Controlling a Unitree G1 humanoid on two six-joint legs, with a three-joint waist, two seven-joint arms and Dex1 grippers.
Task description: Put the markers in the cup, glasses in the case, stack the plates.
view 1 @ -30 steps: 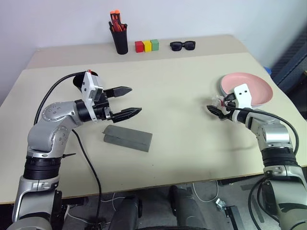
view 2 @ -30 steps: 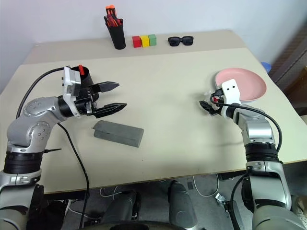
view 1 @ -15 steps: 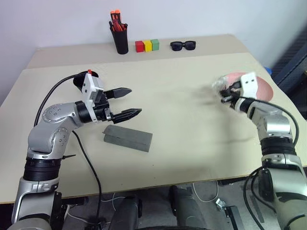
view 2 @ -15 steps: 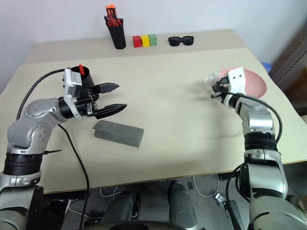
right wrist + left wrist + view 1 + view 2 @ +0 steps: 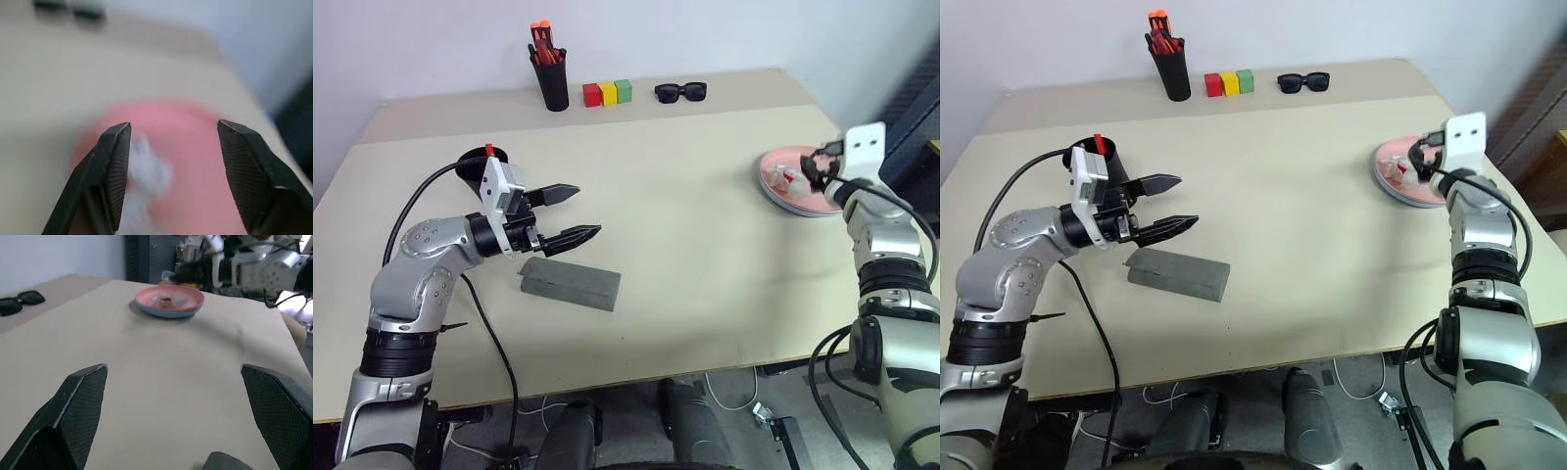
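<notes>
On the table, from my own head and wrists:

Writing: none that I can read on anything here.

Table (image 5: 685, 245): pale beige, matte and smooth, with a seam across its far part; a plain white wall rises behind it.

Room: my left wrist view looks past the table's edge to dark, cluttered equipment, too blurred to make out.

My left pincer (image 5: 570, 212): hangs over the table's left part, pointing towards the middle; its two black, dimple-textured fingers stand wide apart with nothing between them.

Case (image 5: 570, 282): grey, felt-like, a closed oblong box lying flat just beside and nearer than my left pincer.

Cup (image 5: 476, 164): matte black, just behind my left wrist, a red-ended marker (image 5: 489, 150) poking from it.

My right pincer (image 5: 1427, 164): up over the plates at the right edge; fingers apart and bare in my right wrist view.

Plates (image 5: 781, 191): the salmon pink one sits on top, a light blue rim peeping from under it; both round, shallow, plastic.

On the pink plate: a small whitish crumpled lump (image 5: 168, 299) with a red bit, too blurred to tell what it is.

Far edge: a tall black pen holder (image 5: 551, 86) with orange-capped pens, then red, yellow and green blocks (image 5: 608, 93) in a row, then chunky black sunglasses (image 5: 680, 92).
</notes>
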